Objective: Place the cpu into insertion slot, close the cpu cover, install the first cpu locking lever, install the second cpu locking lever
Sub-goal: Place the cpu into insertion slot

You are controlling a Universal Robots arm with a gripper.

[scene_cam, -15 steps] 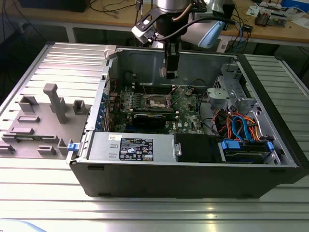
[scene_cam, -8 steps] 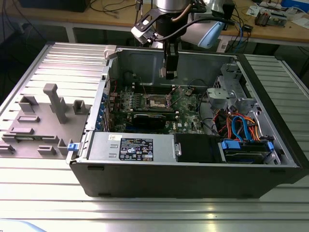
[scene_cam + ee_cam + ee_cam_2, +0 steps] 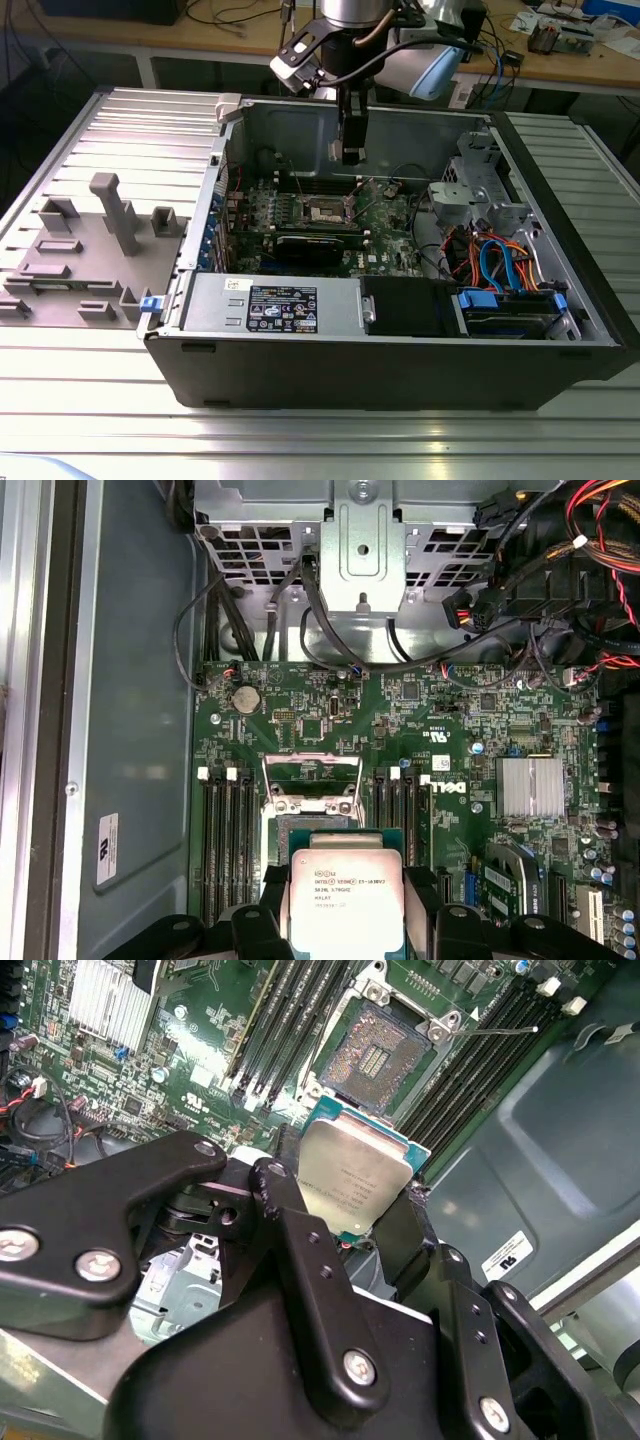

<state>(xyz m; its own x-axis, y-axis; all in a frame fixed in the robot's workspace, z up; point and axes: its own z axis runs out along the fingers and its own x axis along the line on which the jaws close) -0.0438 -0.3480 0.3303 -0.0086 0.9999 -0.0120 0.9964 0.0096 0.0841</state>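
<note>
- Gripper (image 3: 350,150) hangs inside the open computer case (image 3: 420,370), pinching the cpu (image 3: 350,1175) by two opposite edges, clear above the insertion slot (image 3: 325,210).
- The slot is bare, its contacts exposed; the cpu cover (image 3: 312,778) stands raised at one edge.
- Memory slots (image 3: 290,1020) flank it closely on two sides. In the exterior view, the expansion card (image 3: 315,245) lies at 6 o'clock and the drive cage (image 3: 470,190) at 3 o'clock.

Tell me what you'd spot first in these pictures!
The shiny silver cpu pinched in the black gripper jumps out in both wrist views. It hangs above the open insertion slot on the green motherboard. In the exterior view, the big open computer case sits on a ribbed metal table.
</note>
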